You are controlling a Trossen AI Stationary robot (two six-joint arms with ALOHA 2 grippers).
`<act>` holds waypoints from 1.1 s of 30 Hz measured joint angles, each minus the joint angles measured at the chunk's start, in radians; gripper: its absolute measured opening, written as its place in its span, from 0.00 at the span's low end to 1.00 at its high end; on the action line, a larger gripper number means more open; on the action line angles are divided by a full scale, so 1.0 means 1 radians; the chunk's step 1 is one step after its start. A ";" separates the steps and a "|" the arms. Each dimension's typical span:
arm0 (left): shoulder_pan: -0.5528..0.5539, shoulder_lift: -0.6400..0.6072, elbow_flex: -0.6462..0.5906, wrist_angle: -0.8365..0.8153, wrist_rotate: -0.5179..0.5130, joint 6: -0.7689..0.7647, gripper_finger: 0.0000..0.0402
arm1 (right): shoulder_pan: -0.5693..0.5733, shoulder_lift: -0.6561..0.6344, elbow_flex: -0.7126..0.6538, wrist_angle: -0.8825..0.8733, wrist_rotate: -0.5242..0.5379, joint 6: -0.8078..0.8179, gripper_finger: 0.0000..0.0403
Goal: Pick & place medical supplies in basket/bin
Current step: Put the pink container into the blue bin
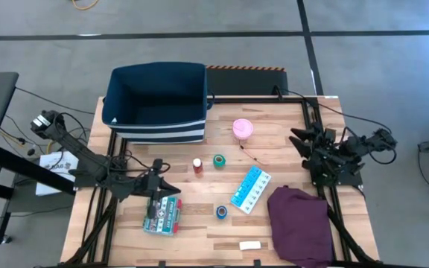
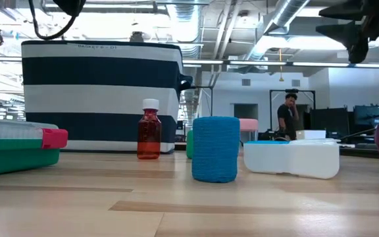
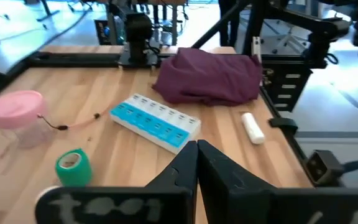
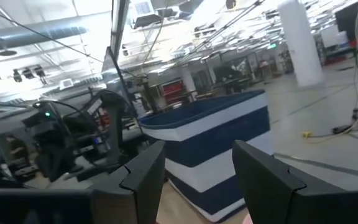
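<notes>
Jaws meet on left gripper (image 3: 196, 163); right gripper (image 4: 197, 165) seemingly parted.

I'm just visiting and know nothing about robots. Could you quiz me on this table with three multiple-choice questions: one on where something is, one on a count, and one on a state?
1. In the high view, where is the purple cloth?
A. inside the bin
B. on the table's near right corner
C. under the pink cup

2. How many tape rolls are on the table?
A. one
B. two
C. four

3. How are the left gripper's fingers?
A. shut, holding nothing
B. wide open
C. shut on the bottle

Answers:
1 B: the cloth lies at the near right, far from the bin.
2 B: one green roll and one blue roll.
3 A: the left wrist view shows the fingers meeting with nothing between them; the bottle stands apart.
</notes>
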 joint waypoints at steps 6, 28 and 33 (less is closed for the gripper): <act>-0.003 0.000 0.000 0.039 -0.021 -0.010 0.00 | -0.027 0.000 0.000 0.004 0.000 -0.015 0.45; -0.002 0.000 0.000 0.292 -0.165 0.065 0.00 | -0.121 0.517 0.238 -0.180 -0.114 -0.023 0.32; -0.002 0.000 0.000 0.293 -0.219 0.055 0.00 | -0.184 0.863 0.411 -0.373 -0.133 0.043 0.31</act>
